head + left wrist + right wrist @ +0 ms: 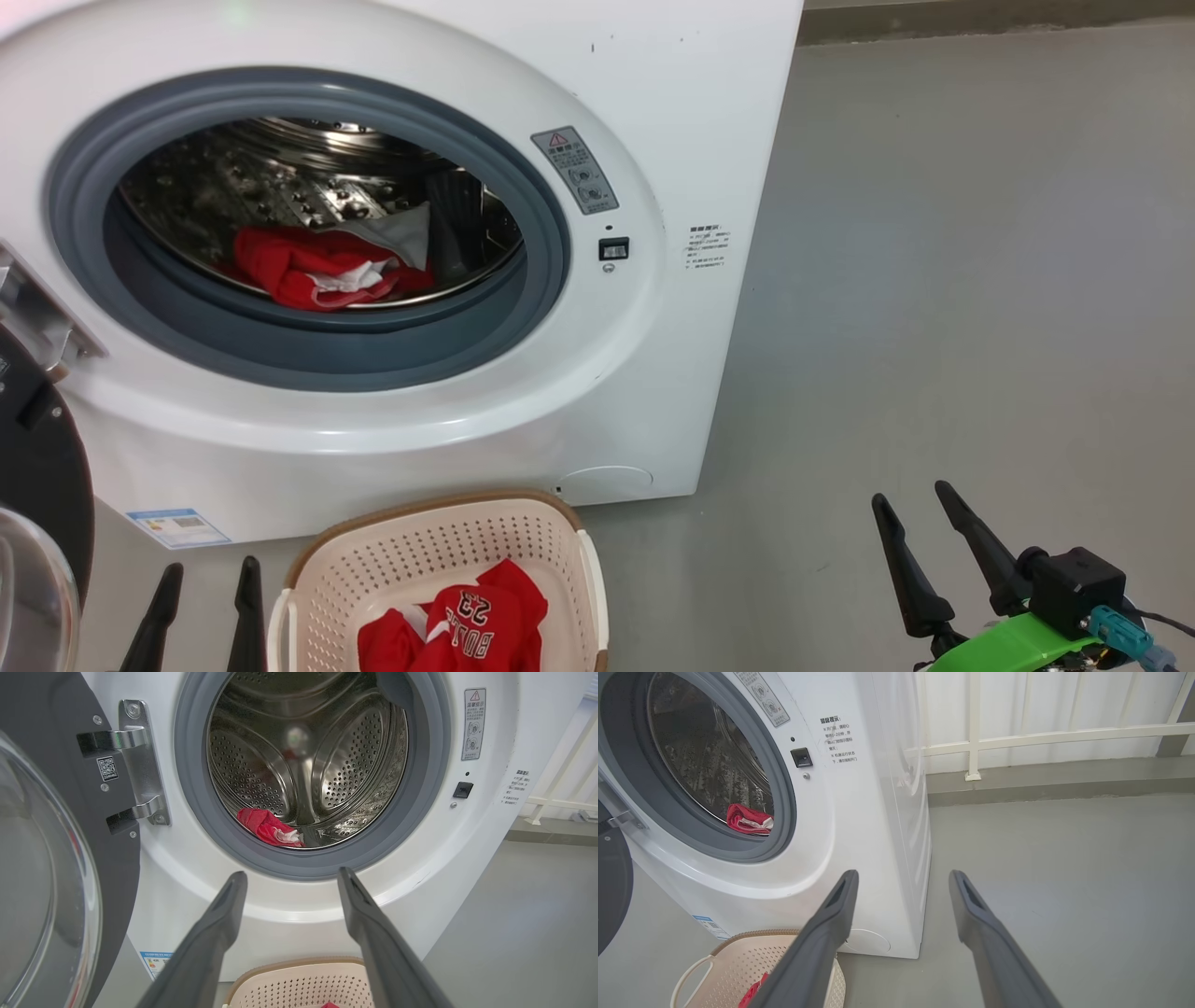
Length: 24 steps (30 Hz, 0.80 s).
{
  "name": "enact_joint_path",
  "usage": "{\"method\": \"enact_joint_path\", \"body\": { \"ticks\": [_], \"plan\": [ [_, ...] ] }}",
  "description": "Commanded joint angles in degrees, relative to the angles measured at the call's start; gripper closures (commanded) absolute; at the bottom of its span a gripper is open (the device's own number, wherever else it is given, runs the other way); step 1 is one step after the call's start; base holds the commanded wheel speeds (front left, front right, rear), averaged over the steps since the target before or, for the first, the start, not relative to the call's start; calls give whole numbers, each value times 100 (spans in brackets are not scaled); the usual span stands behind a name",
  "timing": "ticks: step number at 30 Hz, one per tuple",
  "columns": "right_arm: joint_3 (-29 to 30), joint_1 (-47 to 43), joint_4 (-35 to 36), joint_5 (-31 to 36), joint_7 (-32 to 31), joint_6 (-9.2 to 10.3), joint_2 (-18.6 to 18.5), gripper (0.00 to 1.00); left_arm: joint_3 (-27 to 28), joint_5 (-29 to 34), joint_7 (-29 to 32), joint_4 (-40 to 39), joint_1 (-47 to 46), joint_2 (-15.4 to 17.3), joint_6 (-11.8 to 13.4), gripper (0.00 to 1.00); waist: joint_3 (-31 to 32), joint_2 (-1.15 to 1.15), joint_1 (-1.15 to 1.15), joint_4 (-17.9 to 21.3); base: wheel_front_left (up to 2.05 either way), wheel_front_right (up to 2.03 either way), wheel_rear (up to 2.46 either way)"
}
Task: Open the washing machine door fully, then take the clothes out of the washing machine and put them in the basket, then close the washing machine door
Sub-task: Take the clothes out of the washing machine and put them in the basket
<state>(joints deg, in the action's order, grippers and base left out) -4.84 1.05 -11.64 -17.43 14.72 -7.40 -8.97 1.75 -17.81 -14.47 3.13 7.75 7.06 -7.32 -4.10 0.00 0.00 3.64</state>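
- Two grippers are hovering low in the head view: the left gripper (210, 566) at the lower left, just beside the basket (420, 509), and the right gripper (910, 495) at the lower right over grey floor (934, 280).
- Both are holding their dark fingers (371, 938) well apart and are gripping nothing.
- One red garment (317, 266) with white trim is lying at the bottom of the steel drum (280, 177), left of centre in the frame, behind the grey gasket (308, 355) of the washing machine (691, 140).
- Another piece, a red jersey (467, 625) printed with 23, is sitting crumpled inside the cream basket at the bottom centre, just in front of the machine.
- At the far left edge the door (42, 467) is standing swung open, its black rim and clear glass bowl showing, hanging on a metal hinge (135, 765).
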Motion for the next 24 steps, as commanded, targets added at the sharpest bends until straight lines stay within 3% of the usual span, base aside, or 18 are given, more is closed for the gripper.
{"method": "enact_joint_path", "body": {
  "ticks": [1,9,14,24],
  "plan": [
    [-109,34,153,-13,28,-9,-47,0,214,21,-52,-158,-143,48,-16,0,-5,0,0,4,0,0,0],
    [-89,112,179,18,28,-9,26,0,68,-50,-52,146,-375,89,-16,0,-177,0,0,1,0,0,0],
    [-109,231,214,77,28,-9,130,0,-163,-35,-52,522,-823,286,-16,0,-441,0,0,9,0,0,0],
    [-232,770,248,222,28,-9,400,0,-905,462,180,1647,-2799,803,-16,0,-1156,0,0,140,0,0,0]
  ]
}}
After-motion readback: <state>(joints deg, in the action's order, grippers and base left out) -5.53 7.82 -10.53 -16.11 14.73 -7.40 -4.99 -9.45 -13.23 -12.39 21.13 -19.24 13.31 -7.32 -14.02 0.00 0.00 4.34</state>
